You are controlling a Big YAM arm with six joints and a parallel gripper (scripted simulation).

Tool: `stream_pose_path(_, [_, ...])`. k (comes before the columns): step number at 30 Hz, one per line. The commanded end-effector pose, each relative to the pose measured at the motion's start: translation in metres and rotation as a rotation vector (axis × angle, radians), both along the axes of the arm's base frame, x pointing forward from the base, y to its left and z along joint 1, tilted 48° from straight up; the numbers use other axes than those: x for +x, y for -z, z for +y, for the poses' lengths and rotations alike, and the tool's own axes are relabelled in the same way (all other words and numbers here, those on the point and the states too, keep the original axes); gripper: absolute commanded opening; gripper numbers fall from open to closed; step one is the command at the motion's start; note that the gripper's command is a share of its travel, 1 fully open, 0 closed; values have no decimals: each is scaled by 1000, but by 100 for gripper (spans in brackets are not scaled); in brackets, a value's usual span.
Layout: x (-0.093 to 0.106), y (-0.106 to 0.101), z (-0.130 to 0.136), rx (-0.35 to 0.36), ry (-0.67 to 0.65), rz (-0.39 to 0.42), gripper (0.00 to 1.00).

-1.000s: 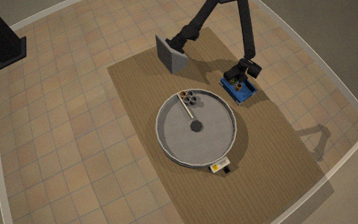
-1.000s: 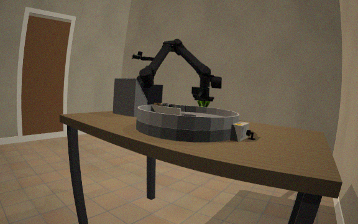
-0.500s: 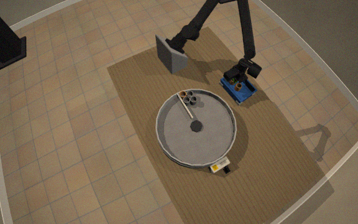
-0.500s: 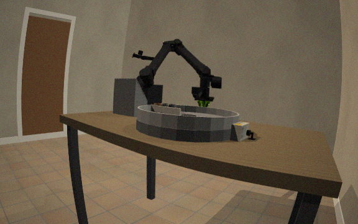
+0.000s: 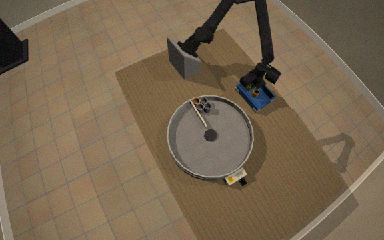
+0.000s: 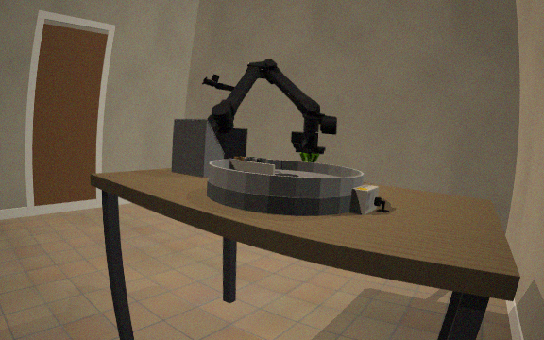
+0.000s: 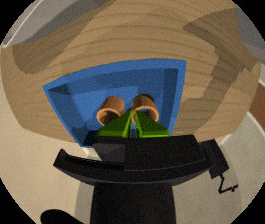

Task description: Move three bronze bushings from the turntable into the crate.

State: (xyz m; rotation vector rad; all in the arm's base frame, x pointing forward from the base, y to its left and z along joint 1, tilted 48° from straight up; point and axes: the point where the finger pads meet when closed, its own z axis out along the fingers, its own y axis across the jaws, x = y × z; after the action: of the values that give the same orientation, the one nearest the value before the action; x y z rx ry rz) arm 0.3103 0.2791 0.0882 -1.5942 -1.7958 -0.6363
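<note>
- Second bushing looks to be in the placing stage – the tool (image 5: 251,87) (image 6: 309,161) (image 7: 133,111) points down into the blue crate (image 5: 262,100) (image 7: 118,77), which stands on the worktop (image 5: 299,153) (image 6: 418,212) (image 7: 208,95).
- Tool nearly closed, only a sliver between the tips. They seem to pinch the wall of the held bronze bushing (image 5: 249,87) (image 7: 145,105), one finger inside the bore, one outside.
- Placed bronze bushing (image 5: 256,93) (image 7: 111,109) sits in the crate, just beside the held one. Cannot tell whether they touch.
- Third bronze bushing (image 5: 196,100) (image 6: 239,158) waits on the turntable (image 5: 225,143) (image 6: 281,189), by the pale divider (image 5: 199,113) (image 6: 253,166), close among grey bushings (image 5: 204,100). Those stay put.
- Release: check that the base meets the crate floor before letting go. Clearance under it is hidden from these angles. Let down slowly; a drop could tip it or knock its neighbour.
- Open modestly. One finger is in the bore, so a wide spread would push the wall sideways, maybe into the placed piece.
- Then lift straight up until the inner finger clears the rim, and only then swing away – sideways travel too soon would drag the sleeve over.
- By my count, one more bronze trip after this. Approach from above, tips well clear of the grey sleeves.
</note>
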Motion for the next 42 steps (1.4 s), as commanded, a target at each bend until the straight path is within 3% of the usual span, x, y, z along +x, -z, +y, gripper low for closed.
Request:
stream_pose_path(1, [0,3,2,-5,2,7,0])
stream_pose_path(2, [0,3,2,-5,2,7,0])
stream_pose_path(3, [0,3,2,-5,2,7,16])
stream_pose_path(37, [0,3,2,-5,1,6,16])
stream_pose_path(42, [12,-15,-6,10,13,-30,16])
